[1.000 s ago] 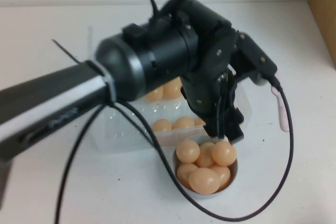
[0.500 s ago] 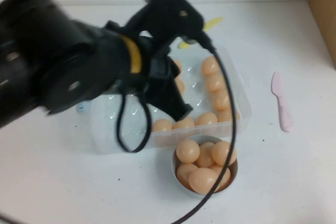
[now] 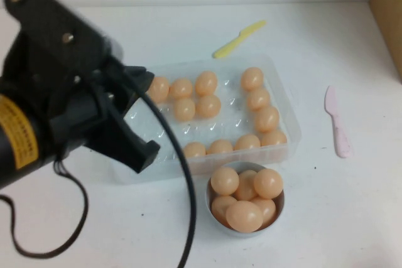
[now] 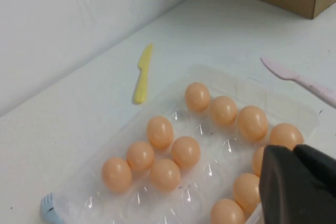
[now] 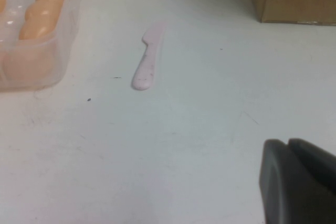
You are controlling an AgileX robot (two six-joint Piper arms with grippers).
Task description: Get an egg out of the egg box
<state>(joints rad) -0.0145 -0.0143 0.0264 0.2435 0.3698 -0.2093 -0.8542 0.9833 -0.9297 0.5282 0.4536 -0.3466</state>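
Observation:
The clear egg box (image 3: 229, 117) lies mid-table and holds several peach-tan eggs, such as one egg (image 3: 206, 83) in the far row. The box (image 4: 273, 100) and its eggs (image 4: 160, 131) also show in the left wrist view. My left gripper (image 3: 143, 155) is shut and empty, raised over the box's far left corner; its joined fingers show in the left wrist view (image 4: 294, 153). My right gripper (image 5: 287, 145) is shut and empty, low over bare table to the right of the box, and is out of the high view.
A small grey metal bowl (image 3: 209, 202) piled with several eggs stands in front of the box. A yellow plastic knife (image 3: 239, 39) lies behind the box, a pink one (image 3: 337, 122) to its right. A cardboard box (image 3: 389, 10) stands at far right. A pale blue fork lies by the box's left end.
My left arm has swung left and back from above the bowl, uncovering the egg box. Its gripper stays shut and empty. The eggs and the bowl have not moved.

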